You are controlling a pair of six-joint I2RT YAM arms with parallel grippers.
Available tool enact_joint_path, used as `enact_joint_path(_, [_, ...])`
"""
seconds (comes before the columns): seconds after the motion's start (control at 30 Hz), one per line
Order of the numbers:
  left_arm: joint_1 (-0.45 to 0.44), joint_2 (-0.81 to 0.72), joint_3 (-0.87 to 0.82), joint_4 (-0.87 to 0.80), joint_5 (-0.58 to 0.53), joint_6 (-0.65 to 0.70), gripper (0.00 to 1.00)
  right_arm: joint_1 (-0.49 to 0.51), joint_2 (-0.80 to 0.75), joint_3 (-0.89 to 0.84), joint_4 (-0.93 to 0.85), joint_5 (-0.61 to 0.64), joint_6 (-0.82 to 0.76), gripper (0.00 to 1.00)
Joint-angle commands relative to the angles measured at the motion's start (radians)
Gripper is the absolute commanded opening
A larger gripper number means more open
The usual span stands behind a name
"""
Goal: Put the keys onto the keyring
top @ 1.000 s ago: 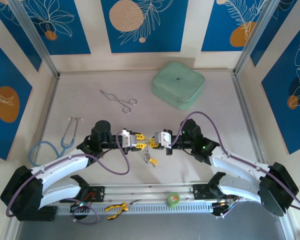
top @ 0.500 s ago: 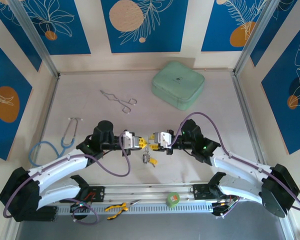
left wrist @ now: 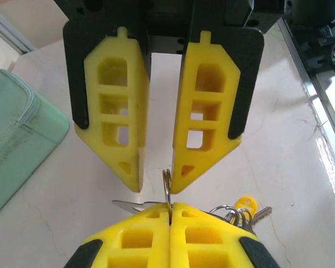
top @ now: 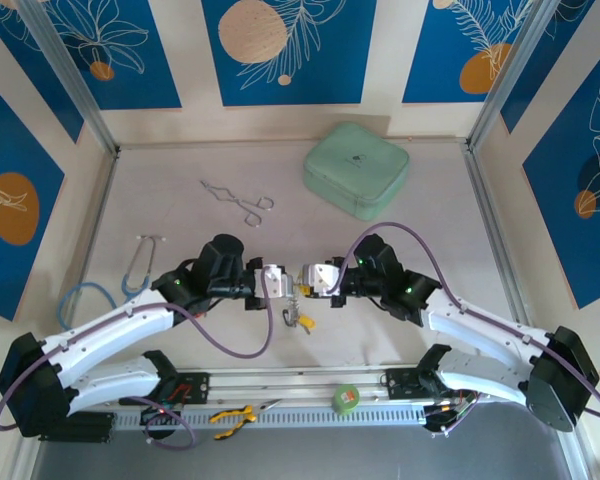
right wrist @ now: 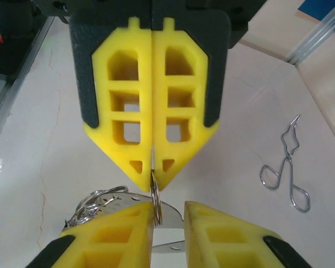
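My two grippers meet tip to tip above the middle of the table. The left gripper is shut on the keyring (right wrist: 154,195), a thin silver loop seen edge-on. The right gripper is open, its yellow fingers (left wrist: 198,139) on either side of the keyring (left wrist: 166,184), which lies against the right-hand one. A bunch of silver keys (left wrist: 243,215) (top: 298,320) with a yellow tag (left wrist: 245,202) hangs below the ring. A flat key blade (right wrist: 181,215) pokes out sideways underneath. Red and black tags are hidden.
A mint green pouch (top: 356,168) lies at the back right, silver forceps (top: 238,198) at the back centre and a blue stethoscope (top: 130,275) at the left. A green tape roll (top: 347,399) and yellow-handled pliers (top: 230,417) rest on the front rail.
The left arm has turned its wrist, closing its fingers on the ring. The right gripper has opened, shifting slightly left.
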Motion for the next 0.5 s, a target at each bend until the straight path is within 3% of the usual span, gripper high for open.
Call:
enact_joint_path(0.0, [-0.015,0.008,0.038,-0.029,-0.015,0.029,0.00,0.012,0.014,0.031,0.008,-0.038,0.003,0.19])
enact_joint_path(0.1, [-0.016,0.009,0.038,-0.020,-0.006,0.027,0.00,0.014,0.025,0.028,0.024,-0.042,0.006,0.14])
enact_joint_path(0.2, [-0.018,0.005,0.040,-0.016,-0.001,0.022,0.00,0.014,0.030,0.024,0.025,-0.041,0.006,0.02])
enact_joint_path(0.3, [-0.019,-0.011,0.027,-0.011,-0.020,0.018,0.02,0.011,0.024,0.012,0.037,-0.027,0.003,0.00])
enact_joint_path(0.33, [-0.017,-0.024,0.013,-0.008,-0.044,0.012,0.20,0.006,0.015,0.005,0.047,-0.027,0.008,0.00])
enact_joint_path(0.37, [-0.015,-0.038,-0.005,-0.001,-0.067,0.009,0.32,-0.001,0.007,-0.004,0.057,-0.032,0.016,0.00])
enact_joint_path(0.4, [-0.005,-0.057,-0.034,0.009,-0.089,0.011,0.38,-0.009,-0.003,-0.015,0.073,-0.045,0.027,0.00])
enact_joint_path(0.47, [0.016,-0.094,-0.078,0.016,-0.090,0.010,0.41,-0.024,-0.019,-0.031,0.094,-0.071,0.046,0.00])
